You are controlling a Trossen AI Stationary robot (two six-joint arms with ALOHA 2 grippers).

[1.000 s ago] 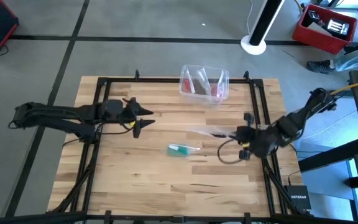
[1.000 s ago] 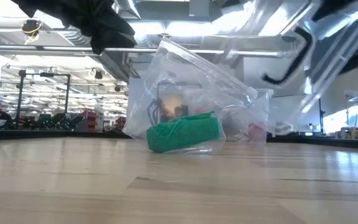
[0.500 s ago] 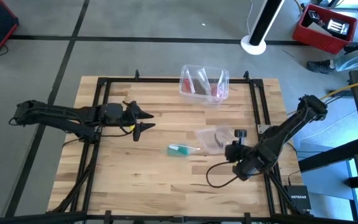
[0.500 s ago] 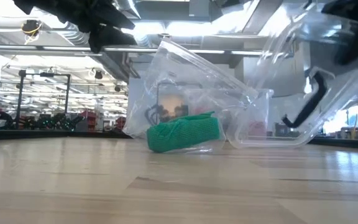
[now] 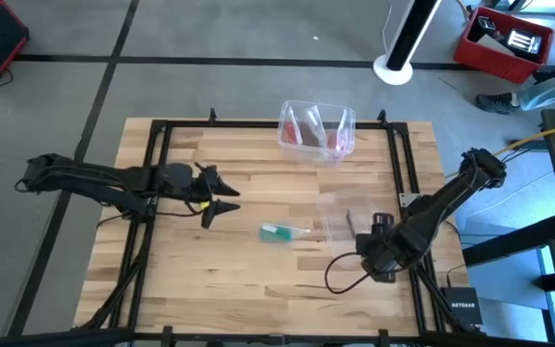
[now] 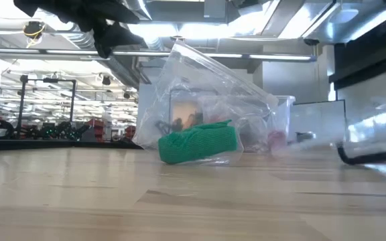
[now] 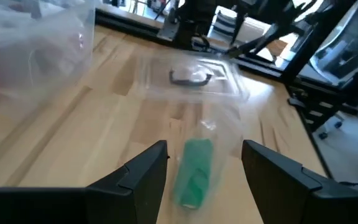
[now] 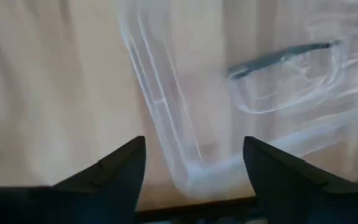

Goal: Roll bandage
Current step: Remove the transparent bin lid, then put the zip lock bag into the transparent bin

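Now | step: lid (image 5: 340, 214) off | bandage (image 5: 279, 231) mid-table in a wrapper | left gripper (image 5: 222, 193) spread, empty | right gripper (image 5: 362, 227) spread over lid | next: grasp bandage

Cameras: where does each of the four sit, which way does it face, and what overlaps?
High view: above the table, looking straight down; both arms show, left gripper and right gripper open.
Low view: at tabletop height, looking level across at the bandage; part of a dark arm shows at the top.
Left wrist view: past its own fingers at the bandage.
Right wrist view: past its own fingers at the clear lid.
Shared: the bandage shows in the high, low and left wrist views.
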